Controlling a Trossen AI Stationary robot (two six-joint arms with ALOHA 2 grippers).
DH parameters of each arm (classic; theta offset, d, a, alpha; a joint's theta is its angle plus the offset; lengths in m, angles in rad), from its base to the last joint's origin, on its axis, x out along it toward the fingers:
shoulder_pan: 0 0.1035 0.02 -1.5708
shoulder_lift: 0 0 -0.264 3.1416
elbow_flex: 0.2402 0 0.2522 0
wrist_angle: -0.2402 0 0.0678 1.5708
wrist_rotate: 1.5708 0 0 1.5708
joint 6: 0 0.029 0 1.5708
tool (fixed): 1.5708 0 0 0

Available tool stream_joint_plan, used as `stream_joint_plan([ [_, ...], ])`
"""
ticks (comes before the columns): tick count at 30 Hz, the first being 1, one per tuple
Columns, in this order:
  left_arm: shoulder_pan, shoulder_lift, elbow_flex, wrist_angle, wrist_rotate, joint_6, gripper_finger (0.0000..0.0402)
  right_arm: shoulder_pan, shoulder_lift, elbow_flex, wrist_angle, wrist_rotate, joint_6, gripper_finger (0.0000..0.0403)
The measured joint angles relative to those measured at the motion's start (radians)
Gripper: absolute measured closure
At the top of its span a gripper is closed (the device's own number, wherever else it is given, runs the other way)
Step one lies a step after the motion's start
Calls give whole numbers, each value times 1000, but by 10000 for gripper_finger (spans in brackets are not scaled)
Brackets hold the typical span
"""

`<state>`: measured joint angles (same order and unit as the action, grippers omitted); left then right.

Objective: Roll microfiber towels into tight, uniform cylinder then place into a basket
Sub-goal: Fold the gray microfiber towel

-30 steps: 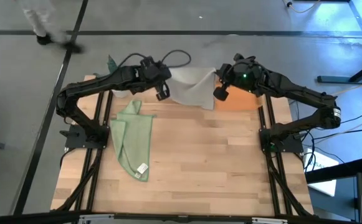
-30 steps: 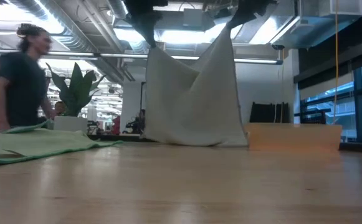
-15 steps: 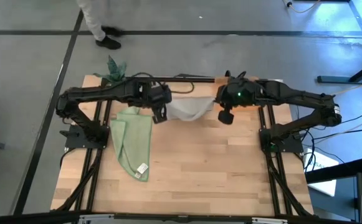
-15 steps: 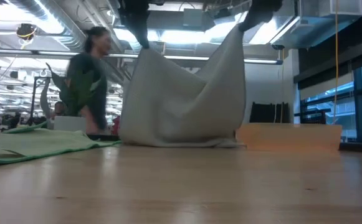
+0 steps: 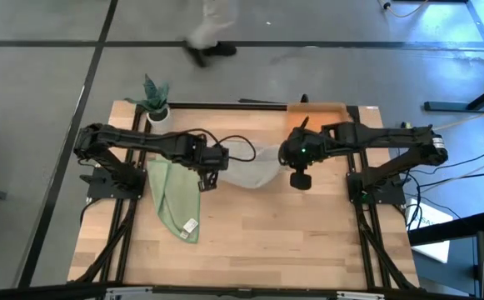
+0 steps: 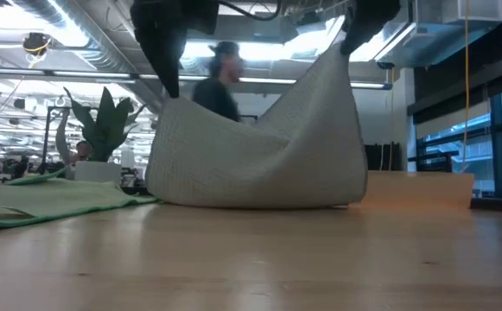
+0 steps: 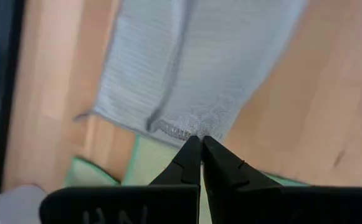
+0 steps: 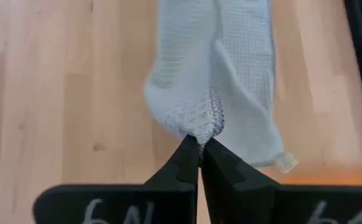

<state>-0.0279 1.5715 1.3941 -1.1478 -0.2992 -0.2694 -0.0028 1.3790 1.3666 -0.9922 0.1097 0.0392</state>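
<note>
Pinching a corner each, the left gripper (image 7: 201,142) and right gripper (image 8: 199,144) are clenched on the grey towel (image 6: 259,155), which sags between them, its belly touching the table (image 5: 266,233). Compared with a second ago, both arms have drawn the cloth toward 6 o'clock, away from the orange basket (image 5: 316,107). At 9 o'clock lies the green towel (image 5: 177,196); bare wood spreads toward 6 o'clock.

Grey towel (image 5: 254,167) hangs between both grippers, blocking mid-table; green towel (image 5: 177,196) covers the left side. Near half of the wooden table (image 5: 291,242) lies open; the far edge, apparently, holds basket (image 5: 318,108) and plant pot (image 5: 157,111).
</note>
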Motion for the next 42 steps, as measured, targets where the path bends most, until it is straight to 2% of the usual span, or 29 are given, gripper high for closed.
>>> stream_joint_plan([
  [6,41,-25,30,11,-128,12,401,-73,3,15,29,201,-73,393],
  [10,91,-51,93,13,-186,28,401,-123,2,60,35,279,-103,393],
  [19,180,-64,298,30,-308,214,401,-189,2,198,64,473,-215,393],
  [26,250,-65,441,37,-345,318,402,-254,1,286,96,487,-292,393],
  [35,348,-50,451,41,-339,361,402,-365,18,286,193,491,-384,393],
  [38,365,-32,452,38,-319,355,402,-385,21,283,195,448,-374,393],
  [42,348,-23,403,51,-230,344,402,-385,21,240,170,359,-333,393],
])
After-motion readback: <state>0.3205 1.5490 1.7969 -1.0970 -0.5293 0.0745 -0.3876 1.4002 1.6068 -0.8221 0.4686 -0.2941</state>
